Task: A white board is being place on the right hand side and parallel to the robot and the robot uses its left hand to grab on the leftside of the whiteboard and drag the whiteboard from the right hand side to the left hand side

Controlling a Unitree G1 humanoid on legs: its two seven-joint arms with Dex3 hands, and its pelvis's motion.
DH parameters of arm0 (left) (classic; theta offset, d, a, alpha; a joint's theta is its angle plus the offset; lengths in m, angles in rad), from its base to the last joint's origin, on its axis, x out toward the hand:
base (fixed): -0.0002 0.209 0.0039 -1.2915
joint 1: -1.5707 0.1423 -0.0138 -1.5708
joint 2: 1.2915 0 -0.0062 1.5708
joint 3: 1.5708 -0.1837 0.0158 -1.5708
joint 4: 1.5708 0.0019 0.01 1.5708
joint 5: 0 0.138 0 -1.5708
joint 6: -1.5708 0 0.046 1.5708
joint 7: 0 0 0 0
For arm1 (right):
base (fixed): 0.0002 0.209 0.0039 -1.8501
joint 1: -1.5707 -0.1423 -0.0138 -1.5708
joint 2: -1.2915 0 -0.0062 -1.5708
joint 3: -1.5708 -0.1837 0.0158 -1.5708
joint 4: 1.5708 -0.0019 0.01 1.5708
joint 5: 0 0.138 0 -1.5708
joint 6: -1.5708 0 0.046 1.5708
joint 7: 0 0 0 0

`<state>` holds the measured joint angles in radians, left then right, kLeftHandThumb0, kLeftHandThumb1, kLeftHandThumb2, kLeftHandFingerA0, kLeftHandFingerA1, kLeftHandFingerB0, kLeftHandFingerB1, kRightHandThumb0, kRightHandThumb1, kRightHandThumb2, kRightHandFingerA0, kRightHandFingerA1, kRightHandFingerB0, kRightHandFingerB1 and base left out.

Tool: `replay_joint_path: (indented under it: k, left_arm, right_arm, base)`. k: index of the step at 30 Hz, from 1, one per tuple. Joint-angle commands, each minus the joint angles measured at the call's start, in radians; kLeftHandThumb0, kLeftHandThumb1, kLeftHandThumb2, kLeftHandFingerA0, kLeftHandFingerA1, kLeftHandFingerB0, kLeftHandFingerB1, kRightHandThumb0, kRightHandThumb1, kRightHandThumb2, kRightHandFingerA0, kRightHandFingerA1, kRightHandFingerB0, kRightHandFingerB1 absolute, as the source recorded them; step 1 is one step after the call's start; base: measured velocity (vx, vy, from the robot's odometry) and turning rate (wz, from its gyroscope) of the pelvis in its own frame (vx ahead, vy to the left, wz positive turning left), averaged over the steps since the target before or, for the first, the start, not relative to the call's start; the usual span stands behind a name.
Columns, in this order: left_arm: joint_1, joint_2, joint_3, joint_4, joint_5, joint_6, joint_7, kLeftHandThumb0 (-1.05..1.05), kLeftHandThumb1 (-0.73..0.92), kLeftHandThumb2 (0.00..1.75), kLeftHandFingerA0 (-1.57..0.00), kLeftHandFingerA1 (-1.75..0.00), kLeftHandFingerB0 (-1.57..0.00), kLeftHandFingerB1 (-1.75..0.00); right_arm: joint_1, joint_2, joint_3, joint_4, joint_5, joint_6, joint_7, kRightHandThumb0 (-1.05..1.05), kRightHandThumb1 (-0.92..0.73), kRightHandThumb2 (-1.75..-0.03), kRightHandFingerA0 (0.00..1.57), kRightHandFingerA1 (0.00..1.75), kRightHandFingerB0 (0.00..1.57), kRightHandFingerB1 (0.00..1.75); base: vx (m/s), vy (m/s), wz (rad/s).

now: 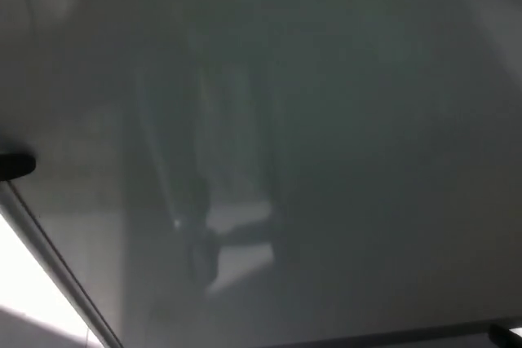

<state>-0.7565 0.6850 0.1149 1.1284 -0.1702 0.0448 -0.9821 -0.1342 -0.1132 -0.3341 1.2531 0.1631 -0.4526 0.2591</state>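
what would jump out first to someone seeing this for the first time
The grey whiteboard fills nearly the whole head view, with dim blurred reflections near its lower middle. At the far left edge a black fingertip of the left hand hooks over the board's frame. A bright strip of floor shows in the bottom left corner.

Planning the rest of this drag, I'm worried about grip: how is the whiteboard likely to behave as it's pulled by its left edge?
The whiteboard is probably slippery: its glossy face shows reflections. It likely moves as one stiff panel, since its framed left edge runs straight. Only a fingertip of the left hand shows over that edge, so the hold may be shallow.
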Motion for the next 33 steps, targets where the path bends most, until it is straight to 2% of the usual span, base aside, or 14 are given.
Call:
replay_joint_path:
  k: [1, 3, 4, 6, 9, 10, 11, 15, 20, 21, 22, 30, 31, 33]
  left_arm:
    - [0.013, 0.122, 0.057, 0.040, -0.015, -0.024, -0.083, 0.00, 0.87, 0.64, -0.75, -1.67, -0.73, -1.40]
    - [0.021, 0.139, 0.071, 0.055, -0.016, -0.005, -0.085, 0.00, 0.88, 0.61, -0.78, -1.72, -0.74, -1.41]
    - [0.027, 0.146, 0.076, 0.059, -0.012, -0.021, -0.085, 0.04, 0.83, 0.75, -0.72, -1.71, -0.73, -1.38]
    - [0.037, 0.173, 0.096, 0.081, -0.020, 0.000, -0.112, 0.03, 0.91, 0.63, -0.81, -1.72, -0.74, -1.34]
    - [0.064, 0.194, 0.113, 0.093, -0.010, -0.064, -0.098, 0.04, 0.88, 0.64, -0.65, -1.68, -0.73, -1.27]
    - [0.072, 0.207, 0.122, 0.104, -0.010, -0.072, -0.105, 0.02, 0.90, 0.64, -0.66, -1.66, -0.72, -1.29]
    - [0.083, 0.225, 0.123, 0.116, 0.001, -0.082, -0.090, -0.01, 0.85, 0.67, -0.80, -1.61, -0.77, -1.24]
    - [0.096, 0.257, 0.120, 0.136, 0.021, -0.072, -0.068, -0.09, 0.81, 0.60, -0.70, -1.65, -0.76, -1.19]
    - [0.135, 0.309, 0.135, 0.162, 0.026, -0.104, -0.078, -0.03, 0.81, 0.63, -0.74, -1.59, -0.82, -1.11]
    - [0.144, 0.321, 0.133, 0.165, 0.034, -0.116, -0.064, -0.11, 0.78, 0.61, -0.85, -1.65, -0.79, -1.10]
    - [0.144, 0.327, 0.136, 0.170, 0.032, -0.102, -0.073, -0.03, 0.83, 0.62, -0.71, -1.61, -0.81, -1.11]
    - [0.134, 0.368, 0.138, 0.190, 0.039, -0.045, -0.083, -0.01, 0.82, 0.63, -0.73, -1.59, -0.85, -1.08]
    - [0.134, 0.375, 0.130, 0.190, 0.049, -0.054, -0.075, -0.11, 0.80, 0.59, -0.82, -1.67, -0.81, -1.06]
    - [0.133, 0.383, 0.137, 0.197, 0.044, -0.043, -0.078, -0.04, 0.79, 0.65, -0.76, -1.55, -0.89, -1.02]
  right_arm:
    - [-0.008, -0.009, -0.001, 0.005, 0.002, -0.002, -0.007, -0.30, -0.92, -0.70, 0.81, 0.56, 0.37, 0.32]
    - [-0.003, -0.008, 0.003, 0.002, -0.003, -0.006, -0.014, -0.30, -0.92, -0.69, 0.81, 0.56, 0.37, 0.32]
    - [-0.004, -0.007, 0.004, 0.002, -0.003, -0.005, -0.013, -0.30, -0.92, -0.69, 0.81, 0.56, 0.36, 0.32]
    - [-0.002, -0.008, -0.003, 0.005, 0.009, -0.006, 0.011, -0.29, -0.92, -0.71, 0.81, 0.58, 0.35, 0.32]
    - [-0.004, -0.009, -0.002, 0.008, 0.005, -0.009, 0.004, -0.30, -0.92, -0.69, 0.83, 0.57, 0.36, 0.32]
    - [-0.005, -0.011, 0.002, 0.008, 0.001, -0.005, 0.004, -0.31, -0.92, -0.70, 0.82, 0.56, 0.35, 0.32]
    - [-0.006, -0.010, 0.005, 0.005, -0.002, -0.008, 0.001, -0.31, -0.92, -0.70, 0.81, 0.57, 0.35, 0.32]
    - [-0.007, -0.012, 0.007, 0.006, -0.003, -0.009, -0.005, -0.31, -0.92, -0.69, 0.83, 0.57, 0.36, 0.32]
    - [-0.008, -0.013, 0.015, 0.007, -0.010, -0.007, -0.018, -0.30, -0.92, -0.70, 0.83, 0.57, 0.36, 0.32]
    - [-0.006, -0.012, 0.019, 0.008, -0.015, -0.009, -0.021, -0.30, -0.92, -0.70, 0.82, 0.57, 0.36, 0.32]
    - [-0.006, -0.011, 0.019, 0.008, -0.013, -0.008, -0.020, -0.30, -0.92, -0.70, 0.82, 0.57, 0.36, 0.32]
    - [-0.008, -0.004, 0.014, 0.009, -0.006, -0.008, -0.024, -0.30, -0.92, -0.68, 0.83, 0.56, 0.38, 0.32]
    - [-0.009, -0.004, 0.012, 0.009, -0.004, -0.010, -0.018, -0.30, -0.92, -0.68, 0.84, 0.57, 0.38, 0.32]
    - [-0.014, -0.007, 0.015, 0.009, -0.008, -0.013, -0.016, -0.30, -0.92, -0.69, 0.82, 0.57, 0.36, 0.32]
  base:
    - [0.00, 0.000, 0.00]
    - [0.00, 0.000, 0.03]
    - [0.00, 0.000, 0.07]
    - [0.00, 0.000, 0.07]
    - [0.00, 0.000, 0.00]
    - [0.00, 0.000, 0.00]
    - [0.00, 0.000, 0.00]
    - [0.00, 0.000, 0.00]
    - [0.00, 0.000, 0.00]
    - [0.00, 0.000, 0.00]
    - [0.00, 0.000, 0.00]
    - [0.00, 0.000, 0.00]
    - [0.00, 0.000, 0.00]
    - [0.00, 0.000, 0.00]
